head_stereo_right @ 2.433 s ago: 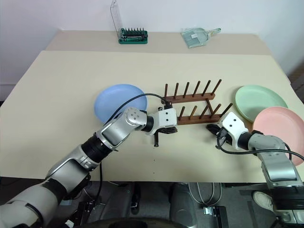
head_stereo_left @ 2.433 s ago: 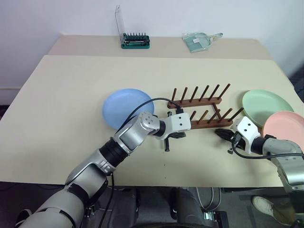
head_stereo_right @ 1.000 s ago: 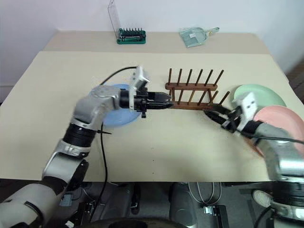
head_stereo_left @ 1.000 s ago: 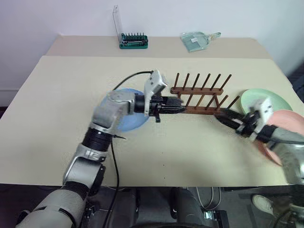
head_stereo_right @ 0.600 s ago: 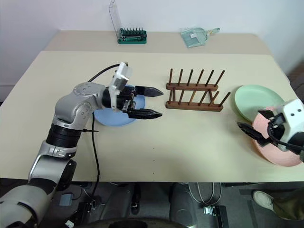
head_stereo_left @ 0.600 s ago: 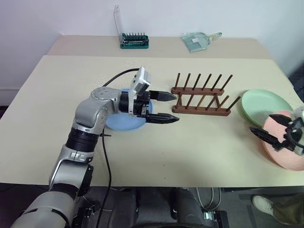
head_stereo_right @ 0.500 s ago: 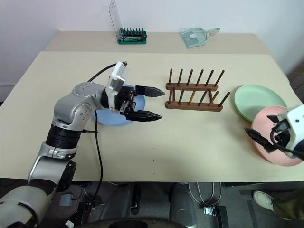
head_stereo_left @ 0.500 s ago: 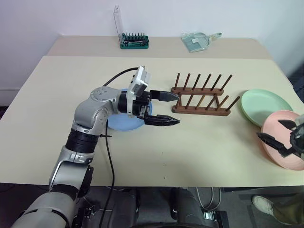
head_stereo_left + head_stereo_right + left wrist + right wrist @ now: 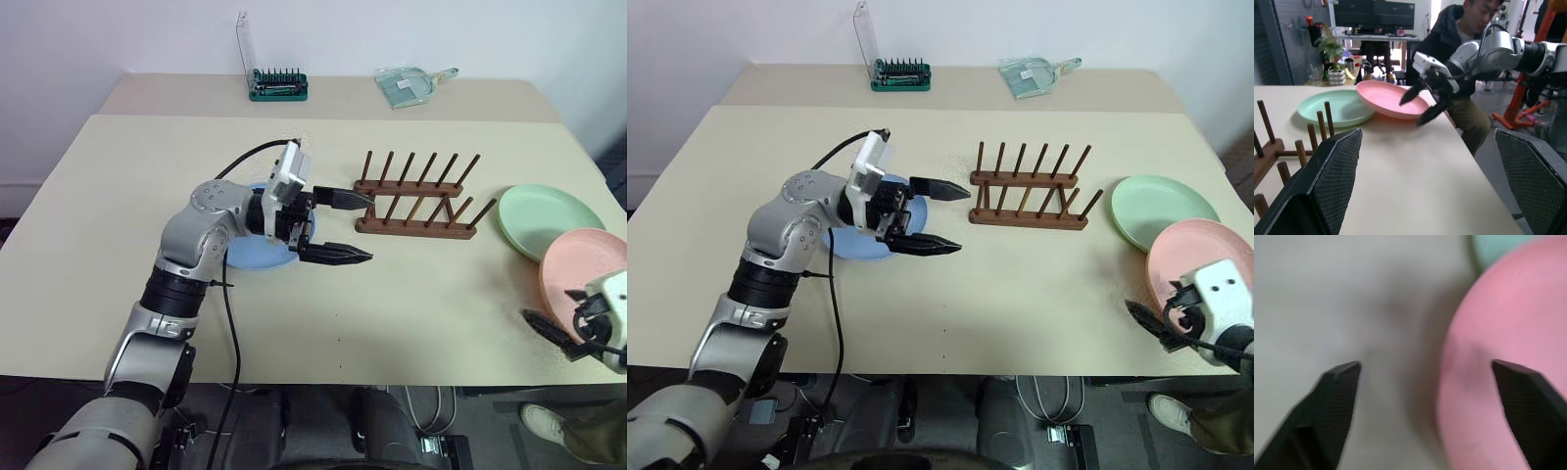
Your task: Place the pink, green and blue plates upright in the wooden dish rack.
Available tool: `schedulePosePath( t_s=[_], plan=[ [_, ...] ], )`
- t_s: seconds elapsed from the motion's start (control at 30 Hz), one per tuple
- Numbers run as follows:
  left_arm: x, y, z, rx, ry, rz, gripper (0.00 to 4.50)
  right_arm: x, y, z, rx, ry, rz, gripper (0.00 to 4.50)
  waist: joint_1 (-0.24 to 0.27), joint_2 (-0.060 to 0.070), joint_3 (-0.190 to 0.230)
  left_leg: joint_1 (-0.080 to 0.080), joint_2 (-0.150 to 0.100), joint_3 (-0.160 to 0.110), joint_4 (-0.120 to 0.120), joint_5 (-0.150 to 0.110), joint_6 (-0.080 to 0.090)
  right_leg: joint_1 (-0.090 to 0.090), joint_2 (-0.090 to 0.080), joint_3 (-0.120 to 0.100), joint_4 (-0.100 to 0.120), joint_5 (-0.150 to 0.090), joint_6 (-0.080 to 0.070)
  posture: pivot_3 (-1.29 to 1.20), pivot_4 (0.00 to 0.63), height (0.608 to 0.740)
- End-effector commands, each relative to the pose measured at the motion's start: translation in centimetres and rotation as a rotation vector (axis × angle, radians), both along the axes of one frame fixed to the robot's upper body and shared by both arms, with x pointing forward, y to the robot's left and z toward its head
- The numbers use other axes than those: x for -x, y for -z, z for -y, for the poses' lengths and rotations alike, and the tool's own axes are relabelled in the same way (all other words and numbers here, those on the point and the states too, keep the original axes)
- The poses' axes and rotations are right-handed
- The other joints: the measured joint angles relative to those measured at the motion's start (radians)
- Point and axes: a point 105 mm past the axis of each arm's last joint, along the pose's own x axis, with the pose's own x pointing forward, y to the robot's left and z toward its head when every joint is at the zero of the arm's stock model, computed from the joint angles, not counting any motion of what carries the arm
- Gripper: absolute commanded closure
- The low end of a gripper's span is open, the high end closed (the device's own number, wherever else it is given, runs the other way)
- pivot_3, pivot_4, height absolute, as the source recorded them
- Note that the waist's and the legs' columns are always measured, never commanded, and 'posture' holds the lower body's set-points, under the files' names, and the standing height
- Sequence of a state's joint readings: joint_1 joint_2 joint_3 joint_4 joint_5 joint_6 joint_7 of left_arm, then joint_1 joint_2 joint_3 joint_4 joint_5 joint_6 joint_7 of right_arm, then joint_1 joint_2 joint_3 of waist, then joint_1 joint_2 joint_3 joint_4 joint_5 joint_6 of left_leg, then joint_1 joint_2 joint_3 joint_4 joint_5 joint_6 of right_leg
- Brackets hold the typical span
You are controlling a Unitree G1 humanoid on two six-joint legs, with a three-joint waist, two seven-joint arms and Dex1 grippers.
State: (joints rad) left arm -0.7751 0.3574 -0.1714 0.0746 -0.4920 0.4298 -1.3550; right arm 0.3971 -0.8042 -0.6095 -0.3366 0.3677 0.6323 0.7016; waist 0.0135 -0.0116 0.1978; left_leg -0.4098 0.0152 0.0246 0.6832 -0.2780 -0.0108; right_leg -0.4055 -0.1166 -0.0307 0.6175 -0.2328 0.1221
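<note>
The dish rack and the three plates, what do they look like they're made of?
The dish rack looks like dark-stained wood: brown rails and thin round pegs with a dull finish. The pink plate, green plate and blue plate look like smooth moulded plastic or melamine, going by their flat pastel colour and soft sheen, though glazed ceramic can't be ruled out.

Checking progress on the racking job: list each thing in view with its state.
wooden dish rack: upright, no plates in it.
blue plate: flat on the table, partly under the left arm.
green plate: flat, pink plate overlapping its edge.
pink plate: flat, at the table's edge.
left gripper: open, holding nothing.
right gripper: open, by the pink plate.
</note>
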Motion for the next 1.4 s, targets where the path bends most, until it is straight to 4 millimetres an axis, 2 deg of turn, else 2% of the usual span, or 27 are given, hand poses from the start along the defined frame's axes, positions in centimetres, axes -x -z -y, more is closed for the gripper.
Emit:
schedulePosePath(
  t_s=[0.03, 0.2, 0.33, 0.43, 0.47, 0.57, 0.63, 0.7, 0.73, 0.8, 0.9, 0.97, 1.03, 1.17, 1.4],
  plan=[
    [0.7, -0.1, 0.1, -0.016, 0.019, 0.064, 0.00, -0.4, -0.5, 0.3, 0.030, 0.018, 0.032, 1.86, 0.000, 0.000, 0.000, 0.000, 0.000, 0.000, 0.000, 0.000, 0.000, 0.000, 0.000, 0.000, 0.000, 0.000, 0.000, 0.00, 0.150, 0.740],
    [0.6, 0.2, -0.1, -0.024, 0.008, 0.067, 0.00, -0.8, -1.1, 0.9, 0.076, 0.026, 0.043, 4.47, 0.000, 0.000, 0.000, 0.000, 0.000, 0.000, 0.000, 0.000, 0.000, 0.000, 0.000, 0.000, 0.000, 0.000, 0.000, 0.00, 0.150, 0.740],
    [0.5, 0.2, -0.1, -0.024, 0.001, 0.062, 0.00, -0.8, -2.8, 0.3, 0.082, -0.026, 0.065, 4.47, 0.001, 0.000, 0.000, 0.000, 0.000, 0.000, 0.000, 0.000, 0.000, 0.000, 0.000, 0.000, 0.000, 0.000, 0.000, 0.00, 0.150, 0.740],
    [0.5, 0.1, 0.0, -0.014, -0.001, 0.056, 0.00, -0.6, -5.4, -1.0, 0.008, -0.106, 0.082, 4.47, 0.000, 0.000, 0.000, 0.000, 0.000, 0.000, 0.000, 0.000, 0.000, 0.000, 0.000, 0.000, 0.000, 0.000, 0.000, 0.00, 0.150, 0.740],
    [0.5, -0.2, 0.1, -0.004, -0.002, 0.051, 0.00, -0.6, -7.4, -1.5, -0.022, -0.146, 0.099, 4.47, 0.000, 0.000, 0.000, 0.000, 0.000, 0.000, 0.000, 0.000, 0.000, 0.000, 0.000, 0.000, 0.000, 0.000, 0.000, 0.00, 0.150, 0.740],
    [0.4, -0.3, 0.1, 0.005, -0.006, 0.047, 0.00, -0.7, -11.6, -2.7, -0.076, -0.231, 0.154, 4.47, -0.001, 0.001, 0.000, 0.000, 0.000, 0.000, 0.000, 0.000, 0.000, 0.000, 0.000, 0.001, 0.000, 0.000, 0.000, 0.00, 0.150, 0.740],
    [0.2, -0.3, 0.0, 0.006, -0.020, 0.052, 0.00, -1.9, -17.0, -3.9, -0.228, -0.300, 0.357, 4.47, -0.008, 0.000, 0.000, 0.000, 0.001, -0.001, 0.000, 0.000, 0.000, 0.000, 0.001, 0.000, 0.000, 0.000, 0.000, 0.00, 0.150, 0.740],
    [0.0, -0.3, -0.1, 0.011, -0.031, 0.053, 0.00, -2.7, -21.2, -4.6, -0.388, -0.360, 0.527, 4.47, -0.005, 0.002, 0.000, 0.000, 0.001, -0.001, 0.000, 0.000, 0.000, 0.000, 0.001, 0.001, -0.001, 0.000, -0.001, 0.00, 0.150, 0.740],
    [0.0, -0.4, -0.1, 0.016, -0.038, 0.053, 0.00, -3.1, -22.9, -5.0, -0.478, -0.396, 0.600, 4.47, -0.006, 0.001, 0.001, 0.001, 0.001, 0.000, 0.000, 0.000, 0.000, 0.000, 0.001, 0.001, -0.001, 0.000, -0.001, 0.00, 0.150, 0.740],
    [-0.1, -0.7, -0.2, 0.031, -0.047, 0.050, 0.00, -4.0, -24.9, -5.8, -0.685, -0.489, 0.668, 4.47, -0.001, 0.000, 0.000, 0.000, 0.001, 0.000, 0.000, 0.000, 0.000, -0.001, 0.001, 0.001, -0.001, 0.000, -0.001, 0.00, 0.150, 0.740],
    [-0.2, -0.9, -0.3, 0.036, -0.059, 0.047, 0.00, -5.1, -25.8, -6.1, -0.864, -0.547, 0.679, 4.47, 0.003, -0.002, 0.001, -0.002, 0.001, -0.002, 0.000, 0.000, 0.000, 0.000, 0.001, -0.001, -0.001, 0.001, 0.001, 0.00, 0.150, 0.740],
    [-0.3, -0.9, -0.6, 0.028, -0.084, 0.058, 0.00, -5.7, -26.4, -6.0, -1.068, -0.629, 0.660, 4.47, 0.001, -0.001, 0.001, -0.003, 0.000, 0.000, 0.000, -0.001, 0.002, -0.001, 0.000, 0.000, -0.002, 0.003, 0.003, 0.00, 0.150, 0.740],
    [-0.4, -0.8, -0.8, 0.026, -0.097, 0.060, 0.00, -6.2, -26.4, -5.7, -1.167, -0.660, 0.636, 4.47, 0.001, -0.001, 0.001, -0.003, -0.001, 0.002, 0.001, -0.002, 0.003, -0.001, -0.002, 0.001, -0.002, 0.003, 0.003, 0.00, 0.150, 0.740],
    [-0.1, -0.7, -1.4, 0.023, -0.131, 0.053, 0.00, -7.9, -23.9, -4.7, -1.246, -0.640, 0.527, 4.47, -0.001, 0.000, 0.001, -0.004, -0.001, 0.001, 0.000, -0.002, 0.004, -0.003, -0.001, 0.000, -0.003, 0.003, 0.003, 0.00, 0.150, 0.740],
    [0.2, -0.4, -1.8, 0.021, -0.167, 0.047, 0.00, -9.0, -21.6, -3.4, -1.286, -0.600, 0.429, 4.47, -0.002, 0.001, 0.001, -0.004, 0.000, 0.002, 0.000, -0.002, 0.004, -0.004, -0.001, 0.000, -0.002, 0.003, 0.004, 0.00, 0.150, 0.740]
  ],
)
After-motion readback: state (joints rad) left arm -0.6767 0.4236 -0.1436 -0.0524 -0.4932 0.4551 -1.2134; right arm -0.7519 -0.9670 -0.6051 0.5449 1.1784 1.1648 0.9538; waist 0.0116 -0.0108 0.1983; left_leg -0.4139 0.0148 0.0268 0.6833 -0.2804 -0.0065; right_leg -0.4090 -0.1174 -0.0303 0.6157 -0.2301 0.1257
